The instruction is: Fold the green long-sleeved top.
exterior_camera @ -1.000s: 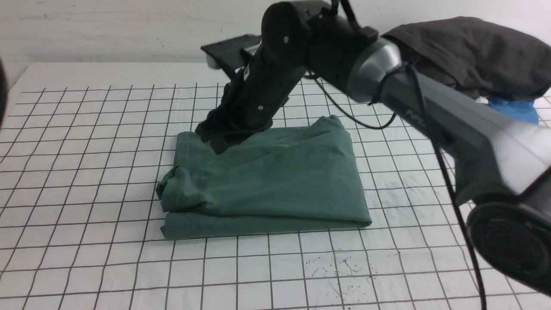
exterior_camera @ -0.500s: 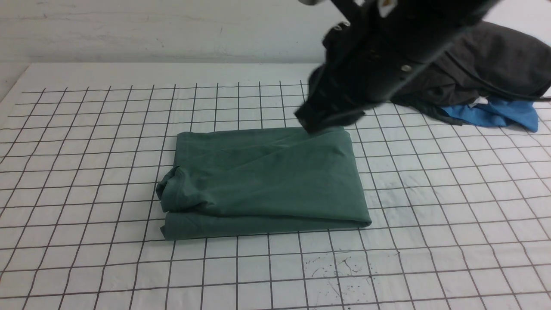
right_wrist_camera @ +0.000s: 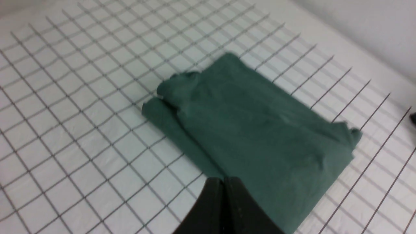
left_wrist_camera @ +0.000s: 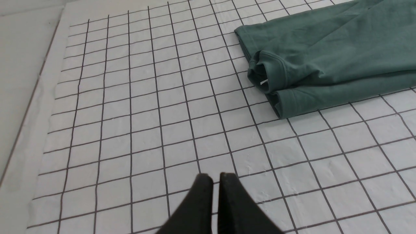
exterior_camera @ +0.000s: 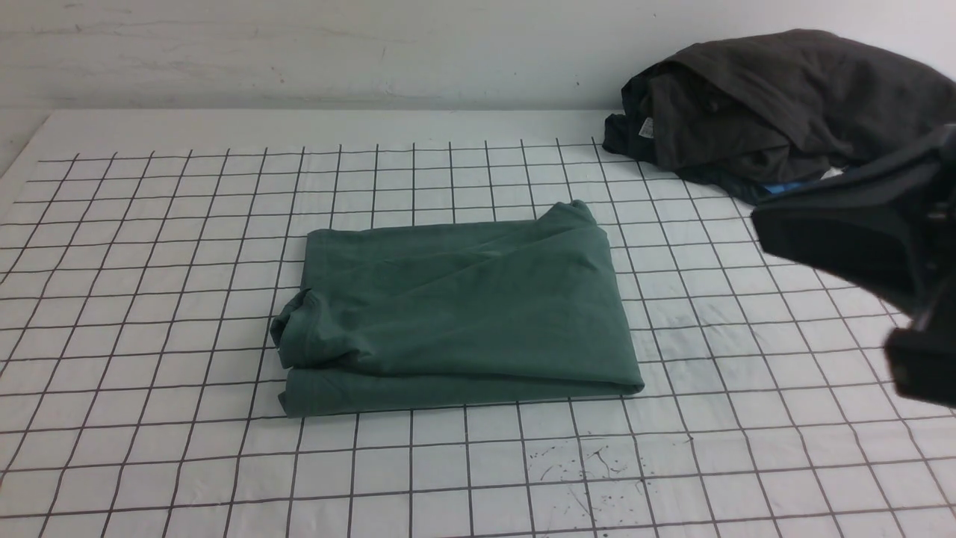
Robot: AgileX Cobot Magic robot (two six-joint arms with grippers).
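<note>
The right gripper (right_wrist_camera: pixel 223 178), its fingers pressed together and empty, hangs clear of the folded green long-sleeved top (exterior_camera: pixel 463 299), which lies to its left in the front view. Only the left wrist view shows the left gripper (left_wrist_camera: pixel 216 177), closed and apart from the soft, matte knit bundle, roughly rectangular with a crumpled end. A wrinkled charcoal-grey garment (exterior_camera: pixel 777 97) sits beyond the right gripper.

Pale, even light across table (exterior_camera: pixel 448 463), no hard shadows; source out of frame. Faint soft shade beside folded green top (exterior_camera: pixel 478 306). Front view: right hand and arm (exterior_camera: pixel 881 246) motion-smeared, edges ghosted; cloth and grid away from hand crisp. Right wrist view: grid and top beyond hand softly blurred. Left wrist view: grid ahead of left hand (left_wrist_camera: pixel 216 201) sharp, fingertips softer.
</note>
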